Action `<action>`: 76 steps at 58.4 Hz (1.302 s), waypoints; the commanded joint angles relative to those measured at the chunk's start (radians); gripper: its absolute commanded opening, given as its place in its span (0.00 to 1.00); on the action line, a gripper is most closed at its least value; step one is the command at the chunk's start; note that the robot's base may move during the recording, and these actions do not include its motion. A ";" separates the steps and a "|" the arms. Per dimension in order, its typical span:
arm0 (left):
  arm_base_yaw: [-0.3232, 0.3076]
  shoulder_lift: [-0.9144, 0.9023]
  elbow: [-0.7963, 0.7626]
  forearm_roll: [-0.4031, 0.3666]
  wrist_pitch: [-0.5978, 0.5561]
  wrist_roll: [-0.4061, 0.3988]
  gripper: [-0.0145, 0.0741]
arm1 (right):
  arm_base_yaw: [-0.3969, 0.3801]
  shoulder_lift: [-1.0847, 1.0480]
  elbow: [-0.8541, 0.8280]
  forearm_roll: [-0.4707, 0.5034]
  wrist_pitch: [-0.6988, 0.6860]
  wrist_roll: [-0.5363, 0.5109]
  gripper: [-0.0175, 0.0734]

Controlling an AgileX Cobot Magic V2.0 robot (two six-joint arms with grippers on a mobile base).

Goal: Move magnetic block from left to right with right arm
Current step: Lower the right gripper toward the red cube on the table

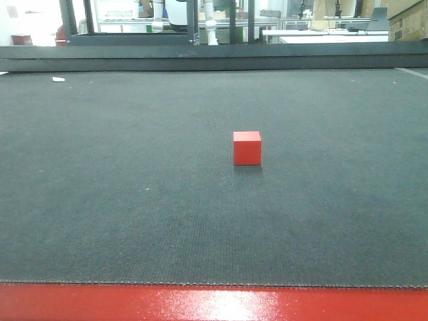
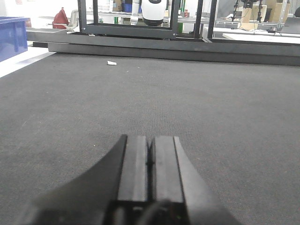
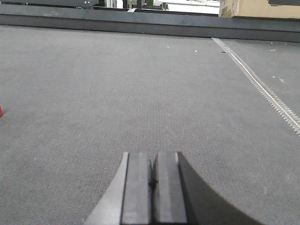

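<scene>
Blue bin (image 2: pixel 11 37): at the far left edge of the left wrist view, beside the desk (image 1: pixel 100 200), well away from the work.
White scrap (image 1: pixel 59 79): a small bit lying on the dark mat near the far left rim.
Left jaws: together, the two black pads (image 2: pixel 136 164) meeting along a thin line, nothing between them; they hang low over bare mat and have no part in this task.
Red block (image 1: pixel 247 148): stands flat on one face on the mat, alone, a little right of the middle in the front view; nothing touches it.
Right jaws: together as well, pads (image 3: pixel 138 187) pressed shut on nothing, pointing across bare mat; a red sliver (image 3: pixel 1 111) at the left edge of this view is probably the block, so it lies off to their left.
Pale strip (image 3: pixel 262 86): runs across the mat to the right of the right jaws.
Cardboard box (image 3: pixel 258 7): beyond the far rim, at right.
Step in hand: by my reading, the very start, with the block not yet approached.
Next move: the right arm should turn left toward the block, part its jaws wide enough for the faces, and come down square over it.
</scene>
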 commanded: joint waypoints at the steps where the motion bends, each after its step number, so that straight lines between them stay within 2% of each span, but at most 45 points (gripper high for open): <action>1: 0.003 -0.013 0.007 -0.005 -0.091 -0.007 0.02 | 0.000 -0.021 -0.001 0.001 -0.085 -0.002 0.27; 44: 0.003 -0.013 0.007 -0.005 -0.091 -0.007 0.02 | 0.000 -0.021 -0.001 -0.002 -0.085 -0.003 0.27; 54: 0.003 -0.013 0.007 -0.005 -0.091 -0.007 0.02 | 0.000 -0.021 -0.010 -0.002 -0.148 -0.002 0.27; 61: 0.003 -0.013 0.007 -0.005 -0.091 -0.007 0.02 | 0.001 -0.017 -0.105 -0.002 -0.126 -0.002 0.27; 70: 0.003 -0.013 0.007 -0.005 -0.091 -0.007 0.02 | 0.001 0.075 -0.319 0.000 0.026 -0.001 0.27; 74: 0.003 -0.013 0.007 -0.005 -0.091 -0.007 0.02 | 0.004 0.159 -0.401 0.006 0.058 -0.001 0.32; 76: 0.003 -0.013 0.007 -0.005 -0.091 -0.007 0.02 | 0.009 0.218 -0.442 0.008 0.065 -0.001 0.38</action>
